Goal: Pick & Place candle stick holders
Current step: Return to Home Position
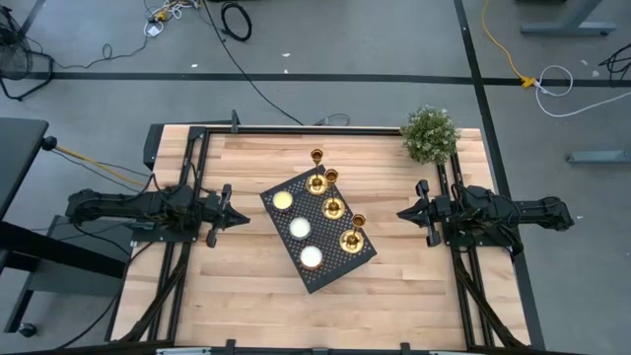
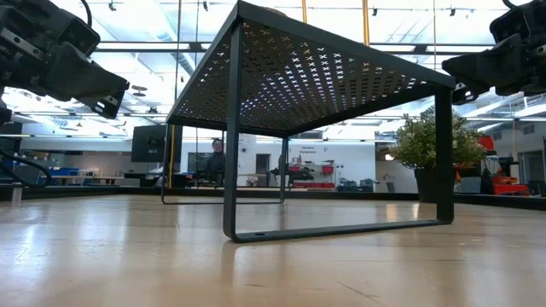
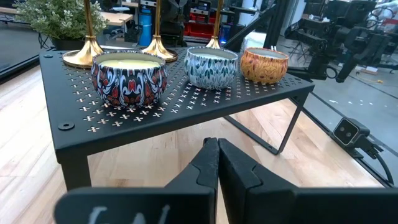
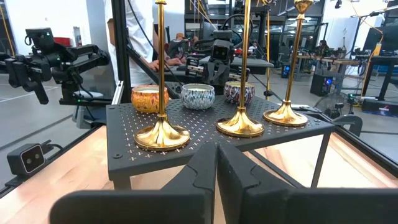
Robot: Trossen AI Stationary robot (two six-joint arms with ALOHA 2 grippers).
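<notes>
Three candlestick holders stand upright in a row on a black perforated shelf, which sits at an angle in the middle of the wooden surface. The row follows the shelf edge nearer the right arm. Three candle tins line the opposite edge, nearer the left arm. We see the holders' flared gold bases close up in the right wrist view, the nearest one just inside the shelf edge.

The left gripper hangs beside the left edge of the surface and the right gripper beside the right edge, each pointing inward at the shelf and apart from it. In both wrist views the fingers are pressed together with nothing between them. A potted plant stands at the far right corner of the surface.

We judge the placing done, with all three holders on the shelf and only the arms' parking left. The risk from here is a knock. The holders are tall, with thin stems on small bases, so we expect them to tip easily. A right-arm sweep that cuts across the shelf edge could catch a stem and send a holder off the shelf, and perhaps into its neighbours, since the row is tight. A bump against a shelf leg from either arm could rock the whole row. The squat tins look far less likely to shift.
</notes>
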